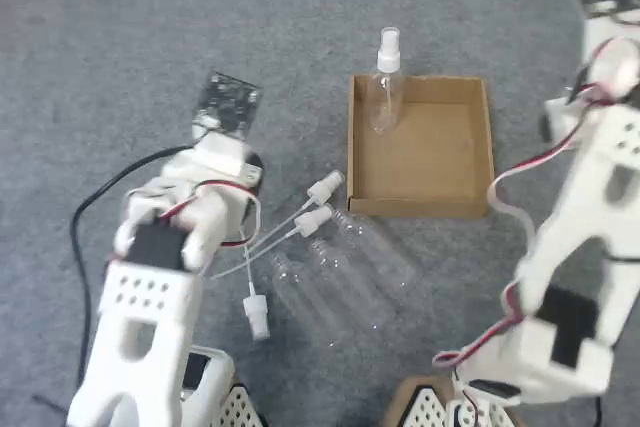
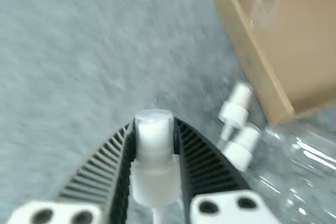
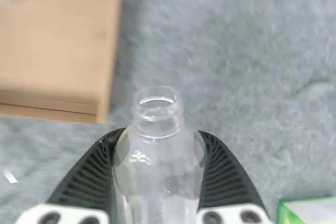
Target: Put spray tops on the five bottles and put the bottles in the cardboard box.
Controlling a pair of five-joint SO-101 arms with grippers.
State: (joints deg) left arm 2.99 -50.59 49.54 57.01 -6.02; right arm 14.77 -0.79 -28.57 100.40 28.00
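Observation:
My left gripper (image 2: 154,132) is shut on a white spray top (image 2: 153,161), held upright above the grey carpet. Two more spray tops (image 2: 235,109) (image 2: 242,144) lie just beyond it beside clear bottles (image 2: 302,163). My right gripper (image 3: 156,137) is shut on a clear bottle (image 3: 155,116) whose neck is uncapped, close to the cardboard box (image 3: 58,45). In the high view the box (image 1: 470,147) sits at centre back, with one capped bottle (image 1: 386,87) standing inside near its far rim. Clear bottles (image 1: 340,267) lie in front of the box, with spray tops (image 1: 325,187) (image 1: 313,219) (image 1: 257,317) around them.
The left arm (image 1: 170,267) stands at the lower left, with a black cable (image 1: 85,237) beside it. At the right edge stands the right arm (image 1: 580,247). A green object (image 3: 307,211) shows at the corner of the right wrist view. Grey carpet (image 1: 120,57) covers the table.

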